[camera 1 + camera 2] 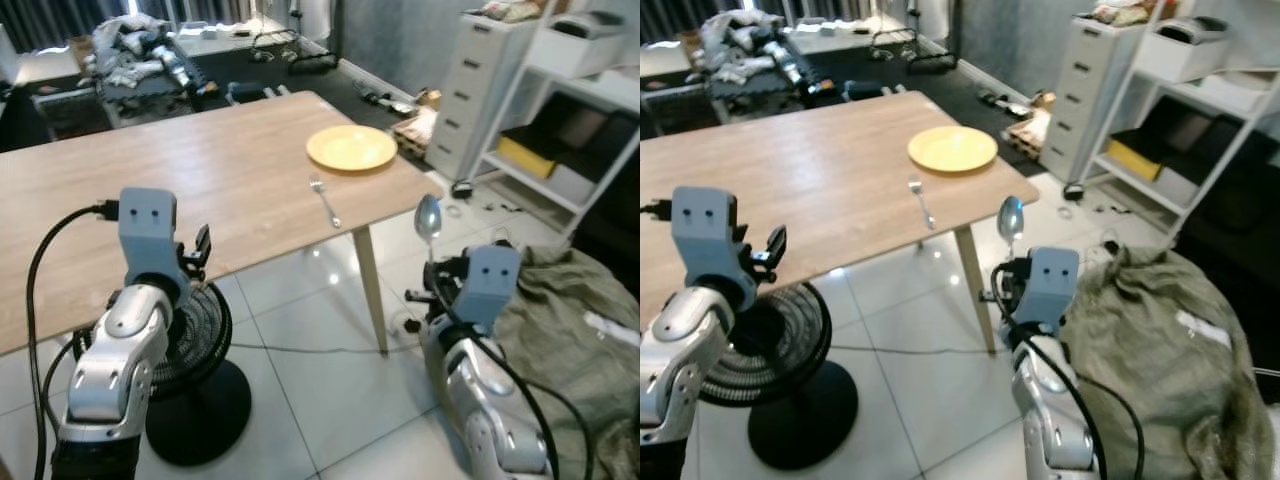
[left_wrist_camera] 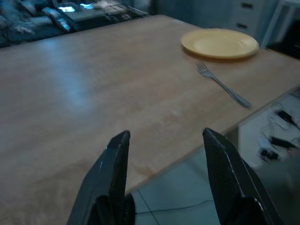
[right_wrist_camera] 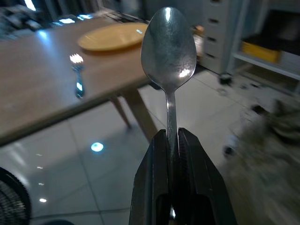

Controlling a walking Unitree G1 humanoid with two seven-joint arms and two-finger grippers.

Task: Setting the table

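A yellow plate lies near the far right corner of the wooden table. A metal fork lies on the table just in front of the plate. My right gripper is shut on a metal spoon, held upright off the table's right front corner, over the floor. The spoon's bowl points up. My left gripper is open and holds nothing, hovering at the table's front edge, well left of the fork.
A black floor fan stands under the table's front edge. A table leg is by the right arm. White drawers and shelves stand at right, a green cloth heap on the floor.
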